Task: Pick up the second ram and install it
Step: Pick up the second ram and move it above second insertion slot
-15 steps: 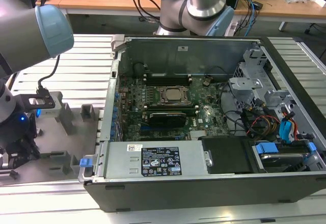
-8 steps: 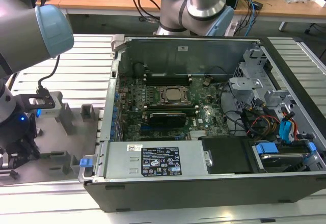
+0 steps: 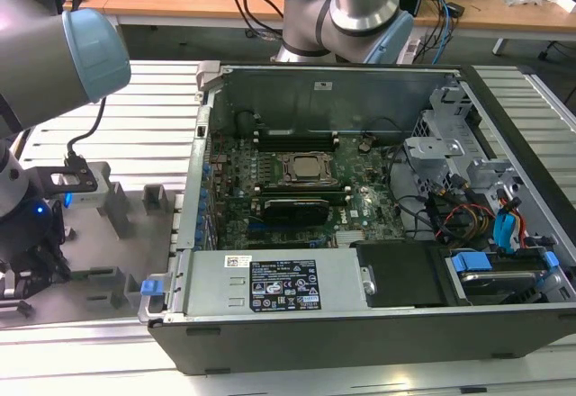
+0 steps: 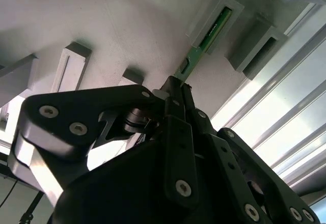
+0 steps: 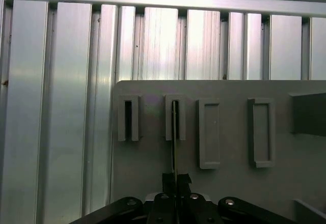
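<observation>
- Green circuit board marks the second ram (image 4: 192, 56); it is seen as a long, narrow stick standing on edge, its far end seated in a grey holder (image 4: 216, 7) and its near end taken between the fingers (image 4: 173, 102) of the gripper (image 4: 178, 85)
- the fingers are pressed together on the stick's near end, one on each flat face; the stick is thus grasped while part of it is lodged in the holder's groove
- in the first wrist view the second ram (image 5: 174, 132) is seen edge-on as a thin line running from the gripper (image 5: 175, 179) up into a slotted holder (image 5: 174, 117); a like holder (image 5: 128, 118) is set just beside it with a dark groove, and two wider rectangular frames (image 5: 209, 132) are ranged on the other side
- all the holders are carried on a grey fixture plate (image 5: 147, 178), which is laid on a ribbed aluminium table (image 5: 61, 107)
- in the exterior view the arm (image 3: 81, 54) is reached over the fixture plate (image 3: 117, 252) at the exterior view's left, beside an opened computer case (image 3: 360, 342)
- inside the case a square metal-framed CPU socket (image 3: 304, 167) is flanked by long black memory slots (image 3: 297, 135); the case is kept well apart from the grasped stick
</observation>
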Robot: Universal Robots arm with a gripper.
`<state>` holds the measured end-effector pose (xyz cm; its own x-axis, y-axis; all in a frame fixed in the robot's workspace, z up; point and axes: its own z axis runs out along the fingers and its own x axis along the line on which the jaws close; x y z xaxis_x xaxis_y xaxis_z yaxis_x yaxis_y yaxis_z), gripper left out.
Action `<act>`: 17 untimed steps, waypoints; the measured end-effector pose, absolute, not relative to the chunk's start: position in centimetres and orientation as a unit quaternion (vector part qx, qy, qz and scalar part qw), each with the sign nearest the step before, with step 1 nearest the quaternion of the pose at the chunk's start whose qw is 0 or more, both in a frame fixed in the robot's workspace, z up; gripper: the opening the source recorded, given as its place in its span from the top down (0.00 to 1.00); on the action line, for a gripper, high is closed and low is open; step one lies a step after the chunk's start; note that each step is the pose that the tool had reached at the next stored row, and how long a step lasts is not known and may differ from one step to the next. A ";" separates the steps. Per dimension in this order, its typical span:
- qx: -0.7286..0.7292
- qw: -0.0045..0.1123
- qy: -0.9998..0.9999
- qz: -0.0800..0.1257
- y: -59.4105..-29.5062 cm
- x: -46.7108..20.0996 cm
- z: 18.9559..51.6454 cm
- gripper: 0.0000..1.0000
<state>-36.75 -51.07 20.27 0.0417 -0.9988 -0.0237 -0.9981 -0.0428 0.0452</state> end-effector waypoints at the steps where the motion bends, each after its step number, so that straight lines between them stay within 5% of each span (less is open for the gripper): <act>1: 0.722 0.008 -0.692 -0.024 -51.1 -36.8 20.3 0.87; 17: 0.722 0.008 -0.692 -0.024 -51.1 -36.8 21.4 0.87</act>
